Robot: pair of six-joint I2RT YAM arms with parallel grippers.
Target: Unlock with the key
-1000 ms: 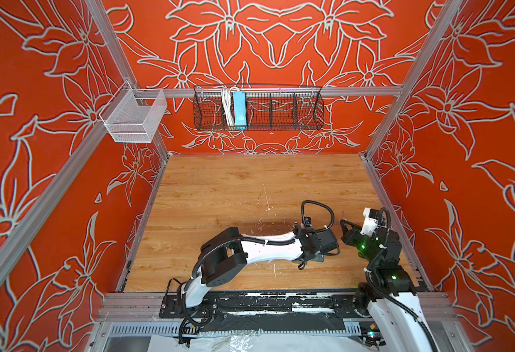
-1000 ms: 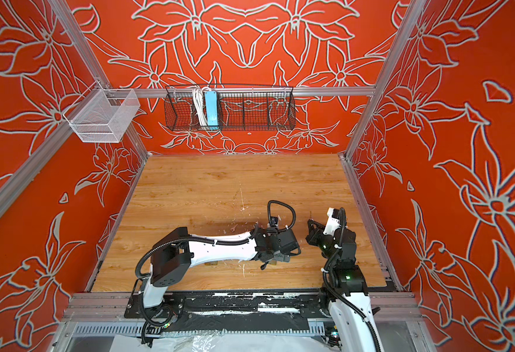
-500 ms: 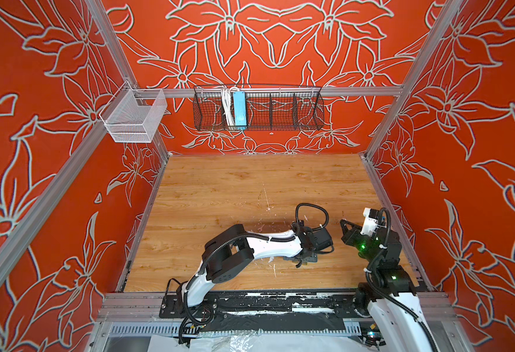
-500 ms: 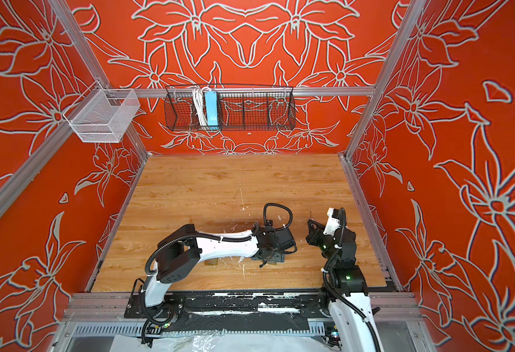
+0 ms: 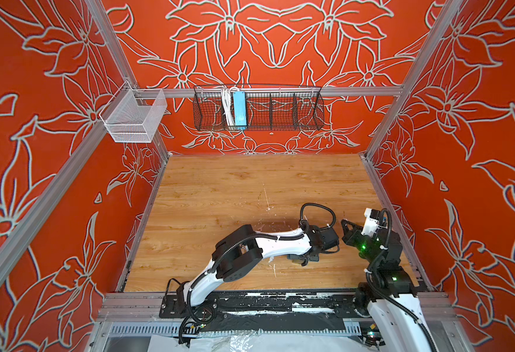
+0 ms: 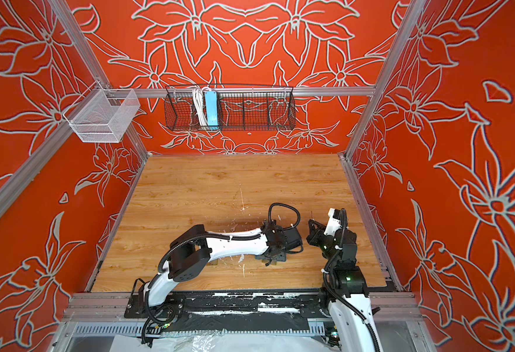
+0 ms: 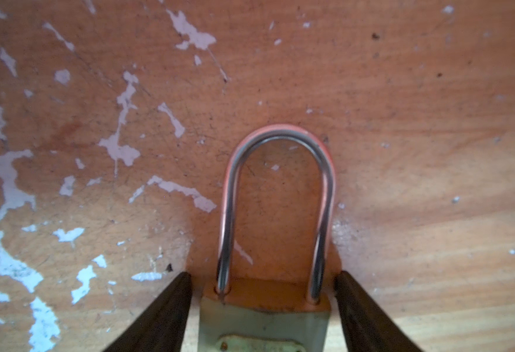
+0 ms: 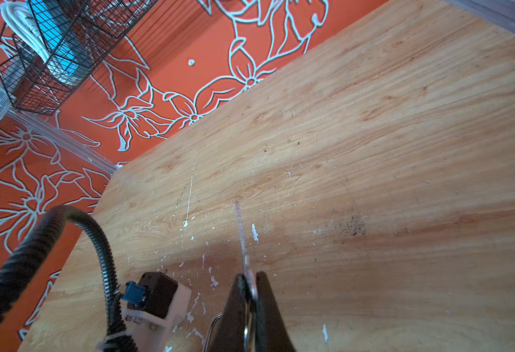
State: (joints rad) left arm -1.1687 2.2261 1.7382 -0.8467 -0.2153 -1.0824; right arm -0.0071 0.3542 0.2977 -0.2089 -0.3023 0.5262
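You have the brass padlock (image 7: 265, 320) with its steel shackle (image 7: 278, 137) lying flat on the wooden table (image 5: 235, 189), near the front right, between the left gripper's (image 7: 262, 275) fingers (image 7: 164, 314). To its right, apart from it, the right gripper (image 8: 250, 275) pinches the thin metal key (image 8: 244, 243).

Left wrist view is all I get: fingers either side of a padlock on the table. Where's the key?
Observer: In the right gripper, shut on the key; the blade sticks out past the fingertips.
Operator: Where's that gripper relative to the padlock?
Observer: In both top views it sits just right of the left gripper, close but not touching.
Operator: Keyhole facing it?
Observer: Can't tell. From above the left gripper covers most of the padlock, and no view shows the keyhole.
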